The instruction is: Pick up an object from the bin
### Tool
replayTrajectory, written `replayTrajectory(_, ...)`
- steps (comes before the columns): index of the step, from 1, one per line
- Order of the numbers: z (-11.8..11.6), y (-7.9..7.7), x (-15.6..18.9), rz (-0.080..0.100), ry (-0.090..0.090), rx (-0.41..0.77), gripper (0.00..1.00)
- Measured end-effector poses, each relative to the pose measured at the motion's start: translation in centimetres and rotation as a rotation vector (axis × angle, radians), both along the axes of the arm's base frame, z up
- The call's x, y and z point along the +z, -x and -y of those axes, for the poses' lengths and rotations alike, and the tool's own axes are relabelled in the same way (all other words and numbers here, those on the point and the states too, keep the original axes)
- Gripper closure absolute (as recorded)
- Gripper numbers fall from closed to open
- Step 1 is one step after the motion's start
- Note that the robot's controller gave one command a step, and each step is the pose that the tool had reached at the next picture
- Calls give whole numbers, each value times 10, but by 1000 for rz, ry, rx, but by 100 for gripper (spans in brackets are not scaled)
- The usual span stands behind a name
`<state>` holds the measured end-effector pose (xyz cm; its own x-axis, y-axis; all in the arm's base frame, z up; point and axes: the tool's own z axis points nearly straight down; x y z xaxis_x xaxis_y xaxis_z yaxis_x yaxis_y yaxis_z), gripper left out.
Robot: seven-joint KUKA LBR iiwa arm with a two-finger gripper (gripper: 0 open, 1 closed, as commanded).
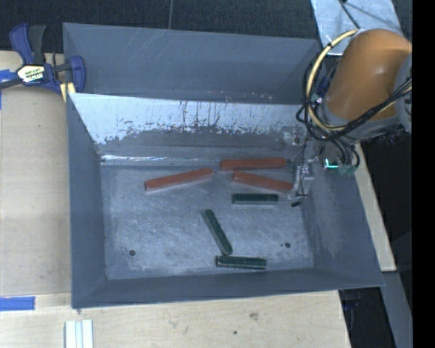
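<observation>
Gripper (299, 194), 3 red sticks (178, 181), 3 green sticks (217, 231)

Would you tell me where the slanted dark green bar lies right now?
In the camera view, the slanted dark green bar lies mid-way across the bin floor, toward the front wall, its lower end close to a level dark green bar.

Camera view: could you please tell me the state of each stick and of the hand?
left red-brown stick: flat, apart.
back red-brown stick: flat, level.
right red-brown stick: flat, end beside hand.
upper dark green stick: flat, just below it.
diagonal dark green stick: flat, slanted.
front dark green stick: flat, level.
hand: lowered, far right.
</observation>
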<state>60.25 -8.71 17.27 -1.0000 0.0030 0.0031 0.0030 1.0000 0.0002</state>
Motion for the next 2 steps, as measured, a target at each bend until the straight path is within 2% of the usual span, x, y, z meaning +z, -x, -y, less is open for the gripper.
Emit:
replayTrajectory(1, -14, -7, -105, 6, 0, 57, 0)
replayTrajectory(2, 1, 8, -100, 13, 1, 120, 0)
